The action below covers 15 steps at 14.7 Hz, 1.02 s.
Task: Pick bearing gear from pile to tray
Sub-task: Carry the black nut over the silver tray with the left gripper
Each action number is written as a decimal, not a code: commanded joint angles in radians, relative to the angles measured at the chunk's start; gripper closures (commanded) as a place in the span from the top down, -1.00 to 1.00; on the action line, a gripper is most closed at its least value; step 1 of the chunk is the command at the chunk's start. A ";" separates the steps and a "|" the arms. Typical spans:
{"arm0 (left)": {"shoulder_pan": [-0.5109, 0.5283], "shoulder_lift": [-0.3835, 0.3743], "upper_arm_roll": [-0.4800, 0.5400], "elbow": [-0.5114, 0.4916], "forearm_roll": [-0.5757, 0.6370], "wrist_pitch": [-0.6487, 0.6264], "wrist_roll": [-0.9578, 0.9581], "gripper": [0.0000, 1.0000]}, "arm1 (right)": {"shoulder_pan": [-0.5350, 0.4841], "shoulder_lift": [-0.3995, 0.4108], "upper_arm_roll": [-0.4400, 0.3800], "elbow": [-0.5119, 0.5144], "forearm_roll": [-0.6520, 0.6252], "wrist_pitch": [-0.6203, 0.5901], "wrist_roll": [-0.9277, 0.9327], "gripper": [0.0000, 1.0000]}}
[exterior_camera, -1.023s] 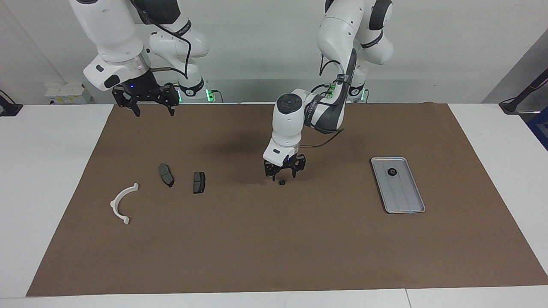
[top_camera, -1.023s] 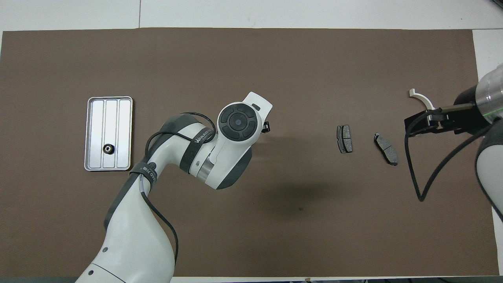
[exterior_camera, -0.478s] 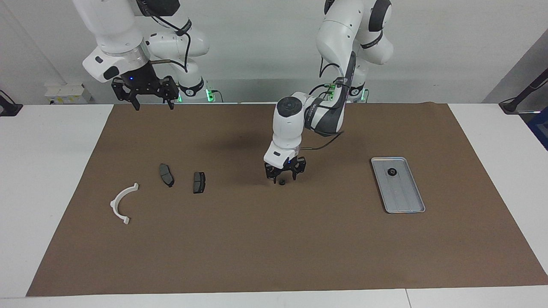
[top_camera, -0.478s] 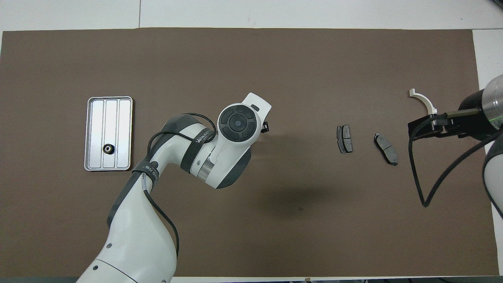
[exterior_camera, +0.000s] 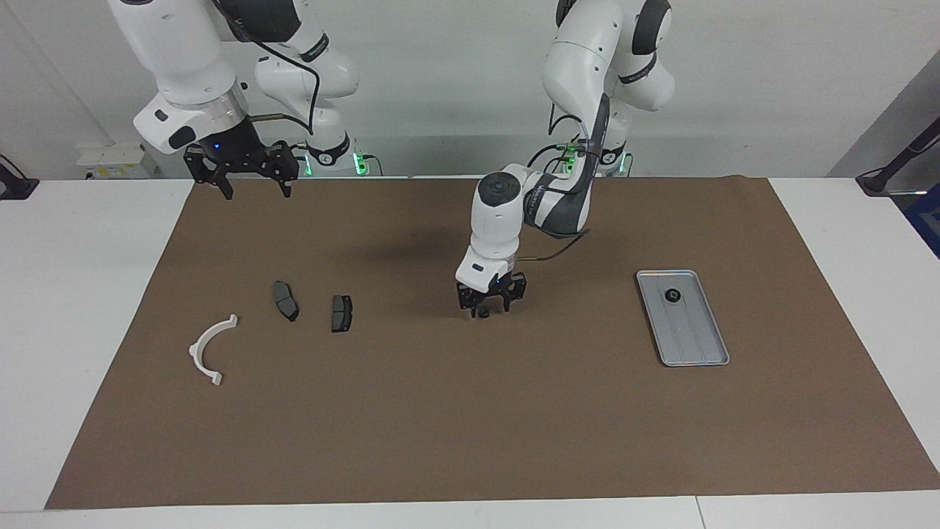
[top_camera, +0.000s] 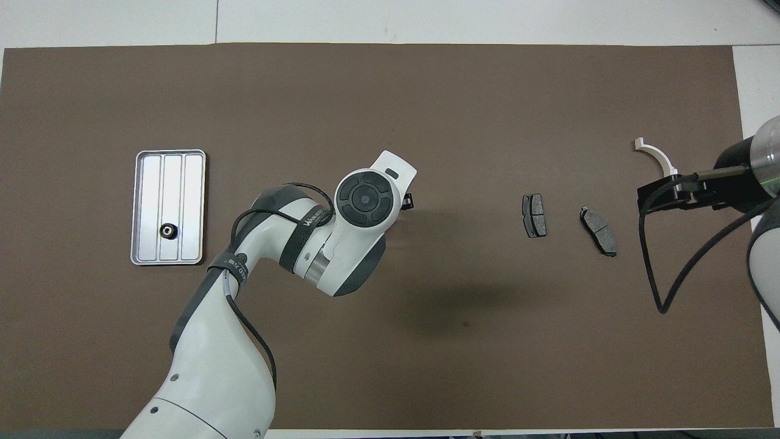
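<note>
A small black bearing gear [exterior_camera: 485,314] lies on the brown mat near the table's middle. My left gripper [exterior_camera: 487,309] is low over it, open, one finger on each side of the gear. In the overhead view the left wrist [top_camera: 364,198] hides both gear and fingertips. The silver tray [exterior_camera: 696,339] [top_camera: 183,183] lies toward the left arm's end and holds another black gear [exterior_camera: 672,295] [top_camera: 166,230]. My right gripper [exterior_camera: 255,192] hangs open and empty above the mat's edge by its base.
The rest of the pile lies toward the right arm's end: a white half-ring bracket [exterior_camera: 209,349] [top_camera: 655,155] and two dark brake pads [exterior_camera: 286,300] [exterior_camera: 341,313] [top_camera: 534,214] [top_camera: 598,230]. The brown mat [exterior_camera: 470,426] covers most of the white table.
My left gripper has come down and shifted slightly, so its fingers now straddle the gear. The right gripper has drifted a little toward the right arm's end of the table.
</note>
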 commanded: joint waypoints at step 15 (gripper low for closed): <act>-0.013 -0.018 0.006 -0.069 0.023 0.066 -0.017 -0.39 | -0.038 -0.019 0.021 -0.025 0.020 0.014 -0.024 1.00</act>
